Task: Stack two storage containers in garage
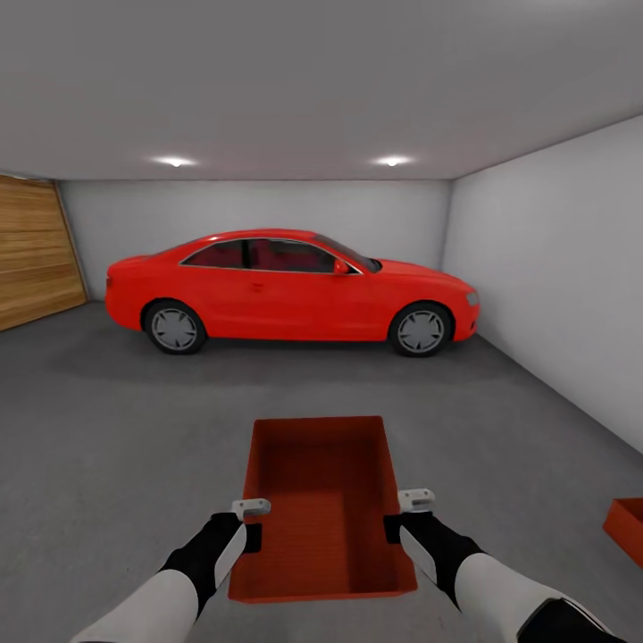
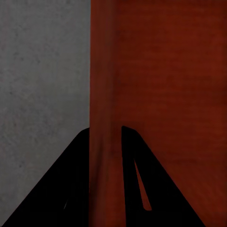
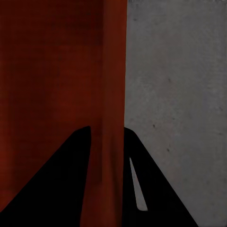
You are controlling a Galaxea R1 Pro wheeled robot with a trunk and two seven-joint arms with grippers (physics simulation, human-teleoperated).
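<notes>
One orange-red storage container [image 1: 321, 500] lies lengthwise between my two arms, over the dark grey garage floor [image 1: 134, 429]. My left gripper [image 1: 253, 537] is shut on its left wall, and in the left wrist view the gripper [image 2: 105, 130] has that wall [image 2: 101, 71] between its black fingers. My right gripper [image 1: 394, 528] is shut on the right wall, which also shows clamped in the right wrist view [image 3: 108, 128]. I cannot tell whether the bin touches the floor. The second storage container [image 1: 628, 529] sits on the floor at the far right, cut off by the frame edge.
A red car [image 1: 286, 290] is parked across the garage ahead. The wood-plank door wall [image 1: 31, 254] is at the left and a plain white wall [image 1: 554, 268] runs along the right. Open concrete lies between the car and me.
</notes>
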